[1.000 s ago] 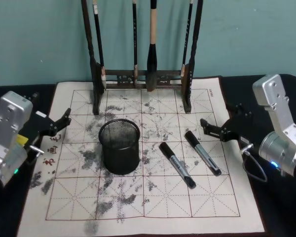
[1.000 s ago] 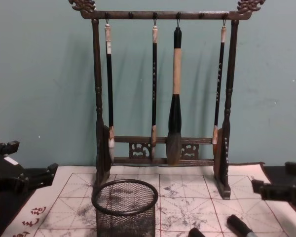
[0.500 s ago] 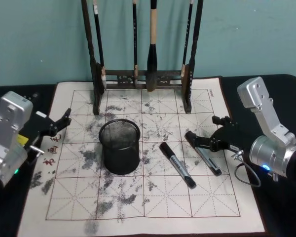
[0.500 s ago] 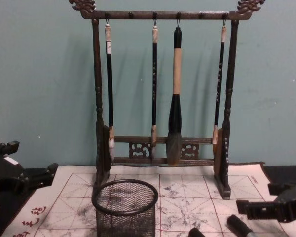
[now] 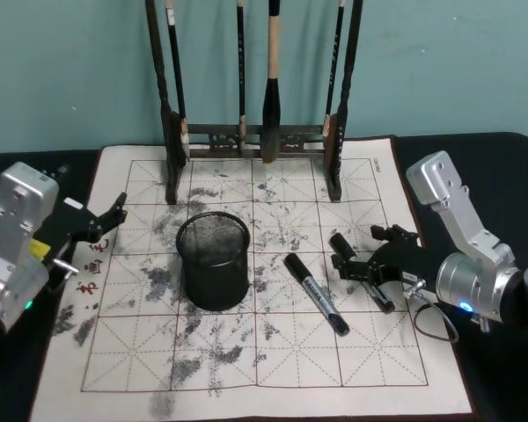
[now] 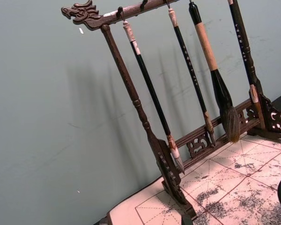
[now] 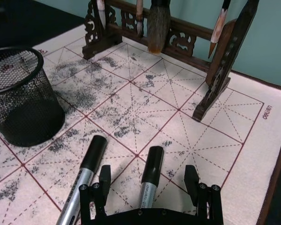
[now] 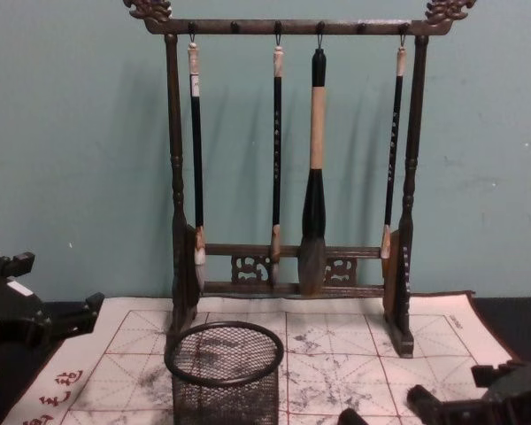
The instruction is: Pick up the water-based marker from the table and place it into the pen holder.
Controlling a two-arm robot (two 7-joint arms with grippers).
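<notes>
Black right pincer spread wide, astride marker, not gripping

Open space above the pen holder — brush rack close behind it, the mat in front

A mat lies on the bench, with a brush rack at its far edge. The pen holder stands before the rack, left of centre. To its right lie the inner marker and the outer marker — the right pincer straddles the latter. The left pincer hangs over the mat's left edge.
</notes>
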